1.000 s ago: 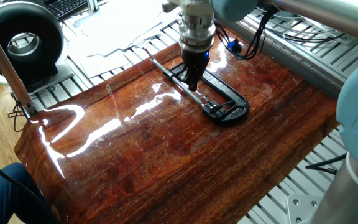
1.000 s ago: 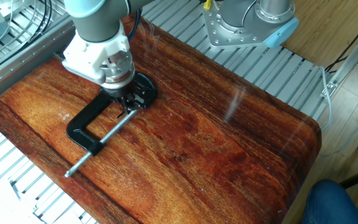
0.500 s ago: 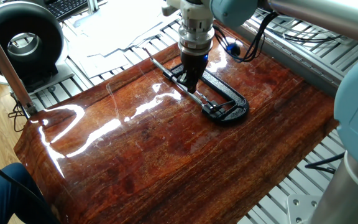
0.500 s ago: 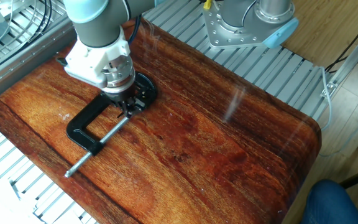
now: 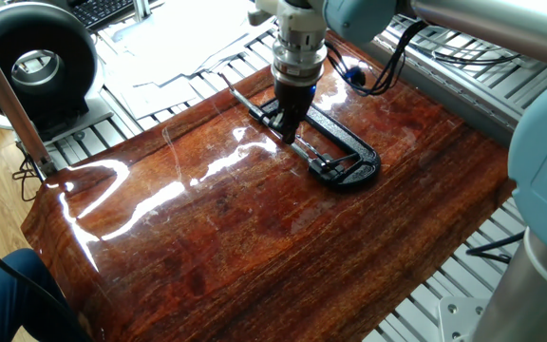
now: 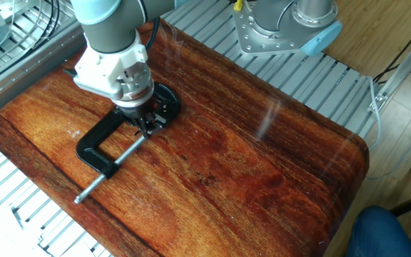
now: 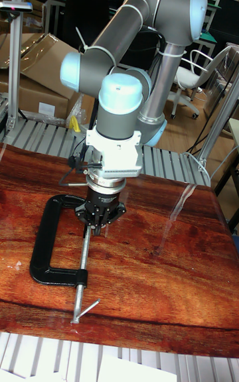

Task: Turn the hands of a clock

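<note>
arm: UR5 arm (image 7: 133, 30) folded at the elbow, reaching over and down; wrist: vertical, tool axis straight down | gripper (image 6: 143, 125): pointing at the surface, black fingers (image 5: 291, 122) drawn close together; whether they pinch anything is hidden | height: fingertips low, at or just above the surface

1. A C-clamp (image 5: 335, 142) (image 6: 113, 135) (image 7: 56, 243) lay flat on the wooden table (image 5: 254, 237) (image 6: 248, 164) (image 7: 159, 276).
2. The gripper (image 5: 288, 133) (image 6: 143, 127) (image 7: 99, 226) stood upright over the clamp's jaw, beside its screw rod (image 6: 109, 171) (image 7: 81, 269).
3. A ring-shaped device (image 5: 31, 62) sat beyond the table's far corner.
</note>
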Tool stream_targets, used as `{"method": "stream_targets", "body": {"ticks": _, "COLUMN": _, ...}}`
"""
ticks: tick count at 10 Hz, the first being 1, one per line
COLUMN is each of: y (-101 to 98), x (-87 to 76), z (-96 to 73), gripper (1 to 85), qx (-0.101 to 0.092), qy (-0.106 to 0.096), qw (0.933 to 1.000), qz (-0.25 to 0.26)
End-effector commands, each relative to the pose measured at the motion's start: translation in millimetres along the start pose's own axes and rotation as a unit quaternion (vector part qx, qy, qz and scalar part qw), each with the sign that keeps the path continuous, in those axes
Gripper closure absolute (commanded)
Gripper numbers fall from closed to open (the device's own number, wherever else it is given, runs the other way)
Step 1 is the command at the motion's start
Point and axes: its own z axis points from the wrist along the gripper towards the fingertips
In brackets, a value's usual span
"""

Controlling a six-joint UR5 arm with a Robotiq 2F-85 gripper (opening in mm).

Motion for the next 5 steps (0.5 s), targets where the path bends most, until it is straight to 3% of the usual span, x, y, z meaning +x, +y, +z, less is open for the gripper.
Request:
{"method": "stream_targets", "body": {"ticks": 1, "y": -5.7, "x": 2.4, "z": 0.9, "gripper": 84.7, "qx": -0.013, "qy": -0.011, "qw": 0.9995, "qz": -0.026}}
{"method": "stream_targets", "body": {"ticks": 5, "y": -11.0, "x": 15.6, "z": 2.8, "gripper": 84.7, "qx": -0.021, "qy": -0.012, "qw": 0.9977, "qz": -0.063}}
